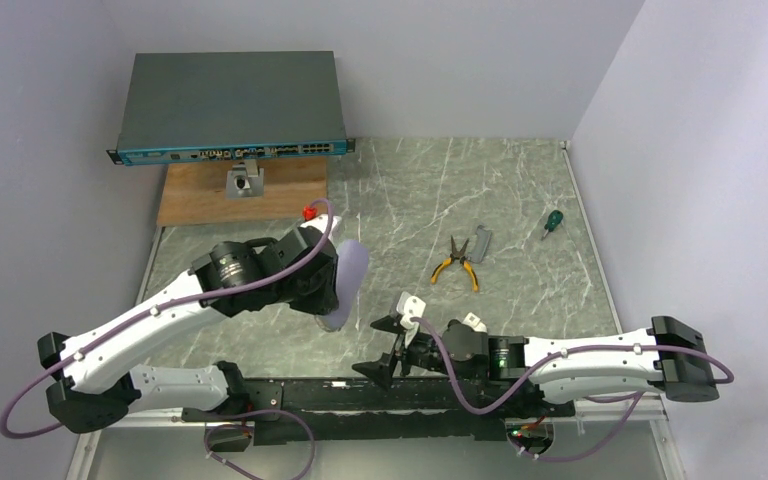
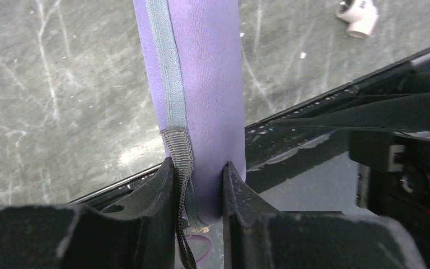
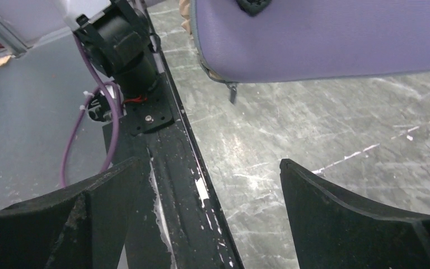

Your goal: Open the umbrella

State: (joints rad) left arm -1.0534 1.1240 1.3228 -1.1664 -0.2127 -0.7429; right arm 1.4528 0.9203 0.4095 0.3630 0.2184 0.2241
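A lavender-grey zippered case (image 1: 351, 268) hangs on edge above the table's near left part. My left gripper (image 1: 331, 292) is shut on its lower end. In the left wrist view the jaws (image 2: 198, 178) pinch the case (image 2: 201, 84) beside its grey zipper (image 2: 171, 84). A small tan scrap (image 2: 199, 228) peeks out under the case's end. The umbrella itself is hidden. My right gripper (image 1: 388, 352) is open and empty to the right of the case, over the near rail. In the right wrist view its fingers (image 3: 211, 163) stand wide apart below the case (image 3: 325, 39).
Yellow-handled pliers (image 1: 457, 265), a small grey piece (image 1: 480, 240) and a green screwdriver (image 1: 552, 222) lie to the right. A network switch (image 1: 230, 110) sits on a wooden board (image 1: 210, 195) at the back left. A white fitting (image 1: 410, 305) lies near the right gripper. A black rail (image 3: 168, 145) runs along the near edge.
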